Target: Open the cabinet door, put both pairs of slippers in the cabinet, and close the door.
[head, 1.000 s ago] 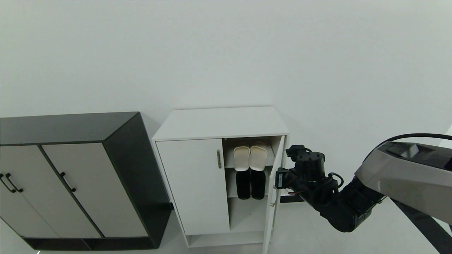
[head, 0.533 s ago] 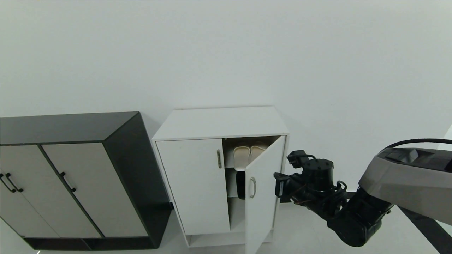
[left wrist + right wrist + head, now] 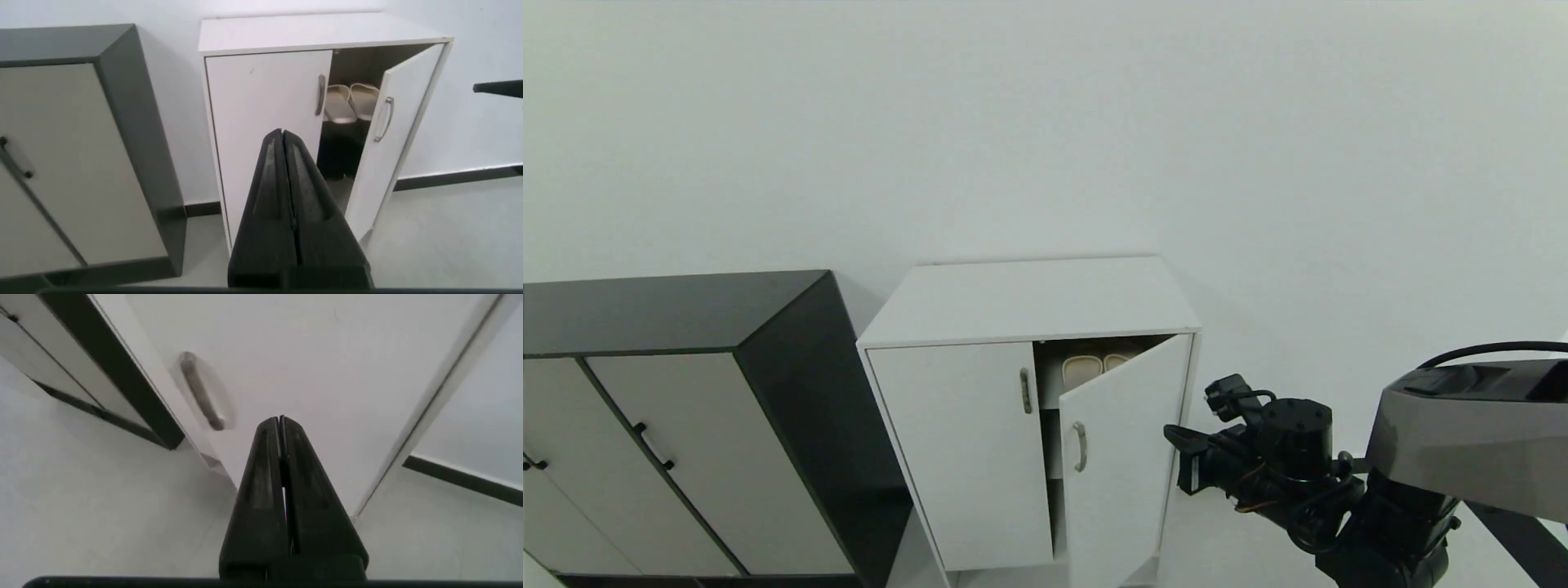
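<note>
While the right door of the white cabinet stands part way open, the right gripper is close to the door's front, near the handle, with its fingers pressed flat together and nothing in them. The left gripper is squeezed tight too, empty, well back from the cabinet. Inside, the pale slippers sit up high and the black slippers sit just below them. A dark cabinet stands beside the white one
</note>
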`<state>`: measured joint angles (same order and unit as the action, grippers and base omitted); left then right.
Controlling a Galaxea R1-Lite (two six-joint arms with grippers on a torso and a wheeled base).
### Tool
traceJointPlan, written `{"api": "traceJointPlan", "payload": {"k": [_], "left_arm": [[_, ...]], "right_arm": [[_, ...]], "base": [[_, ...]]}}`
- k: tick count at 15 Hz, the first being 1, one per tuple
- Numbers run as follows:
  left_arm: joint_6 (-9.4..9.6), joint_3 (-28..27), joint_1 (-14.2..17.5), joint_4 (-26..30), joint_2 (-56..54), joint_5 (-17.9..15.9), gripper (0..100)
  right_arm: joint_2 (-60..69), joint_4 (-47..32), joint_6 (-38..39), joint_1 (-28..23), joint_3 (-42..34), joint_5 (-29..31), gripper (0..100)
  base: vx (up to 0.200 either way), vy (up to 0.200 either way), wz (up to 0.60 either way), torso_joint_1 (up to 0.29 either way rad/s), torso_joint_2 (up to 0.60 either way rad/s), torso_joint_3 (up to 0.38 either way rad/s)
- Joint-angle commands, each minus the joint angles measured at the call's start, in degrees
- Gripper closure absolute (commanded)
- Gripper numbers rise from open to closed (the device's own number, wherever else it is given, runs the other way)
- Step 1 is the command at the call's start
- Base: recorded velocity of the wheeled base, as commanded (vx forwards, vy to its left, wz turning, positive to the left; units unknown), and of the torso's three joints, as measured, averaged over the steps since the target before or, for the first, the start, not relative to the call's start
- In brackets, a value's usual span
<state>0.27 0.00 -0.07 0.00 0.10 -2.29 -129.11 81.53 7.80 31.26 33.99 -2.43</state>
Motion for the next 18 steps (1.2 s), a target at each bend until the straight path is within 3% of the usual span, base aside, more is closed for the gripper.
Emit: {"api": "traceJointPlan", "payload": {"k": [1, 3, 6, 14, 18], "left_arm": [[0.00, 0.0, 0.0, 0.0, 0.0, 0.0, 100], [-0.09, 0.0, 0.0, 0.0, 0.0, 0.0, 100], [-0.09, 0.0, 0.0, 0.0, 0.0, 0.0, 100], [-0.18, 0.0, 0.0, 0.0, 0.0, 0.1, 100], [-0.18, 0.0, 0.0, 0.0, 0.0, 0.1, 100]], "right_arm": [[-0.5, 0.0, -0.2, 0.2, 0.0, 0.0, 100], [-1.5, 0.1, -0.2, 0.6, 0.5, 0.0, 100], [-2.9, -0.2, -0.3, 0.9, 3.2, 0.0, 100], [-6.4, -11.5, -0.2, -0.1, 18.0, 0.1, 100], [-7.5, -14.8, -0.2, -1.6, 21.6, 0.2, 100]], "base": [[0.200, 0.000, 0.00, 0.007, 0.00, 0.007], [0.200, 0.000, 0.00, 0.000, 0.01, 0.000], [0.000, 0.000, 0.00, 0.000, 0.00, 0.000], [0.000, 0.000, 0.00, 0.000, 0.00, 0.000], [0.000, 0.000, 0.00, 0.000, 0.00, 0.000]]}}
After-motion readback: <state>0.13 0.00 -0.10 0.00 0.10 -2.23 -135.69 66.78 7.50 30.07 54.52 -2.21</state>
